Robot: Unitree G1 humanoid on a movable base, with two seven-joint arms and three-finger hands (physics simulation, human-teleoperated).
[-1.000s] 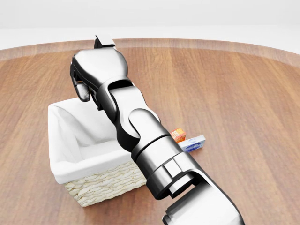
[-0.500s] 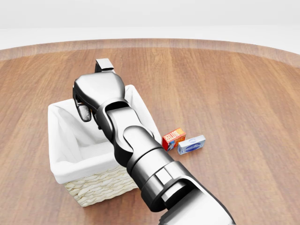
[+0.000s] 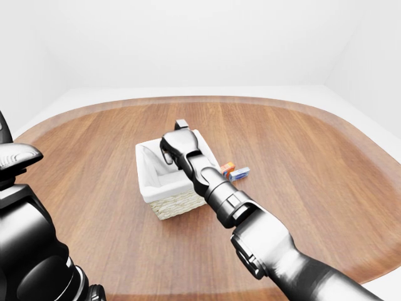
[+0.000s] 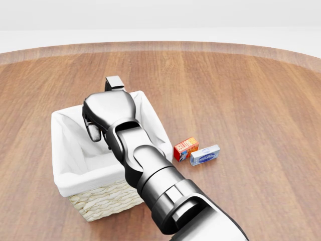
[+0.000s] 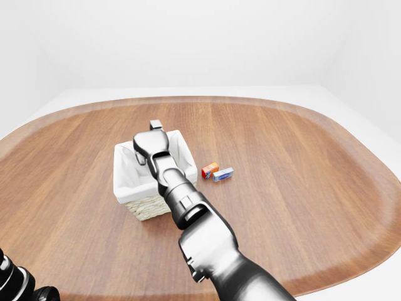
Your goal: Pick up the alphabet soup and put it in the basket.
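Your right hand hangs over the basket, just above the white cloth inside it. The fingers curl down under the palm. The soup can does not show in any view. It may be hidden under the palm, inside the curled fingers, but you cannot be sure of that from here. So you cannot tell if the hand is clamped on the can or just closed on nothing.

If the can is in that hand, then it already sits right over the basket, and the only way left to go is down. A small drop into the middle of the cloth would do it, and then the fingers must spread apart.

The basket floor that shows, to the left of the hand in the head view, looks bare.

Your left hand is far off at the left edge of the left-eye view, well apart from the basket. Its fingers are too hard to read.

Two small boxes, an orange box and a blue-and-white box, lie on the wooden table just right of the basket. They touch nothing you need.
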